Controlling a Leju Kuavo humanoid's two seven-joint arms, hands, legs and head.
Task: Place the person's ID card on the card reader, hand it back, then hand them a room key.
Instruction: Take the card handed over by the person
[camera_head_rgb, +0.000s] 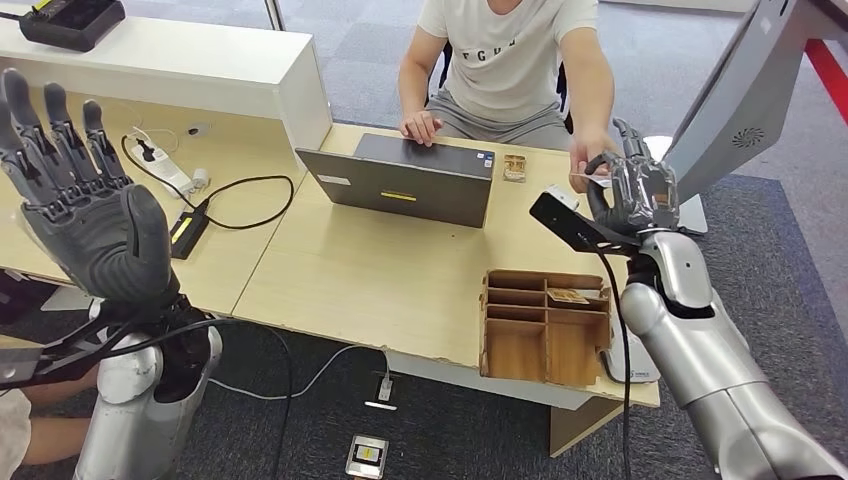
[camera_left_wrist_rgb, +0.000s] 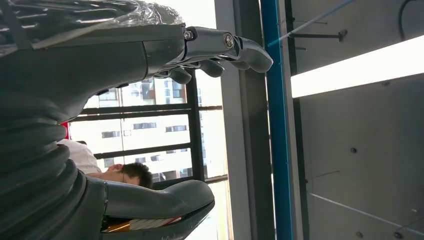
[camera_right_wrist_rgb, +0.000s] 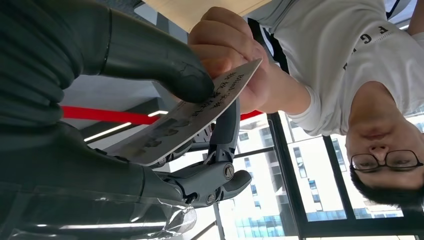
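Reaching over the worktop's right end, my right robot hand (camera_head_rgb: 630, 190) pinches the ID card (camera_right_wrist_rgb: 185, 117) between thumb and fingers while the person's hand (camera_right_wrist_rgb: 232, 47) grips its other end; my left robot hand (camera_head_rgb: 75, 190) is raised, fingers spread, holding nothing; a laptop (camera_head_rgb: 400, 185) and wooden organizer (camera_head_rgb: 545, 325) sit nearby.
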